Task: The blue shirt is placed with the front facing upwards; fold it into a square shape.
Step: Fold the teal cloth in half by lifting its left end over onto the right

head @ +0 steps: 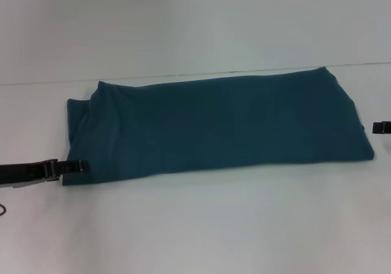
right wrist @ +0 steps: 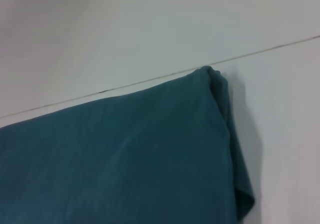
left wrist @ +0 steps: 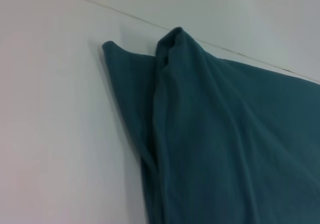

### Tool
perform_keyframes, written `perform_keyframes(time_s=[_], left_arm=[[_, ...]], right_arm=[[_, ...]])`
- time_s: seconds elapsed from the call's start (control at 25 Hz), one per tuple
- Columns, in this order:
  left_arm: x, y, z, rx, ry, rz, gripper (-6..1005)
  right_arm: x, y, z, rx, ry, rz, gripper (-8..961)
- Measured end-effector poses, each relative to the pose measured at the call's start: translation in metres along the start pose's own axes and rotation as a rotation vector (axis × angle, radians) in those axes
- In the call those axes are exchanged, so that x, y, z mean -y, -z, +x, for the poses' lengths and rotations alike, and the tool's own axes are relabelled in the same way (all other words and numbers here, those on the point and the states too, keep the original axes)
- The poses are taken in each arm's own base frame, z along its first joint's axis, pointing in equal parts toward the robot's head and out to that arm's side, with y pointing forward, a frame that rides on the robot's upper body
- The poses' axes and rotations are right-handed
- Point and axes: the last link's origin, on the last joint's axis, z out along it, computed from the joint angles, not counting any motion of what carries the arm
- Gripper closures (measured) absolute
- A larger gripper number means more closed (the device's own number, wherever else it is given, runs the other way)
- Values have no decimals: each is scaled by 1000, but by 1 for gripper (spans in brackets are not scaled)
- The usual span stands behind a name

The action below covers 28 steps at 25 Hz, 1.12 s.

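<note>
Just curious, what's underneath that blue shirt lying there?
The blue shirt lies folded into a long band on the white table. At its left end a lower layer peeks out beneath the top fold. Anything else under it is covered.

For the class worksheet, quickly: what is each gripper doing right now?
Left gripper: at the near left corner of the blue shirt; open or closed cannot be told.
Right gripper: beside the shirt's right end; cannot be told.

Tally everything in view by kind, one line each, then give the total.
Blue shirt, folded into a long band on the white table: 1
Grippers: 2, the left gripper at the shirt's near left corner, the right gripper beside its right end
Total: 3
</note>
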Motion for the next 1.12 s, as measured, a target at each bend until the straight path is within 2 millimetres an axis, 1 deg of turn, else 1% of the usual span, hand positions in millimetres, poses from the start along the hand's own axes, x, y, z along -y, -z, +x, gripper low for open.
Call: perform_keyframes(time_s=[0.32, 1.12], left_arm=[[5, -6, -1, -10, 3, 35, 100], [3, -11, -4, -3, 0, 37, 100]], right_arm=[[2, 2, 0, 1, -1, 4, 192], [3, 3, 0, 3, -6, 7, 193]])
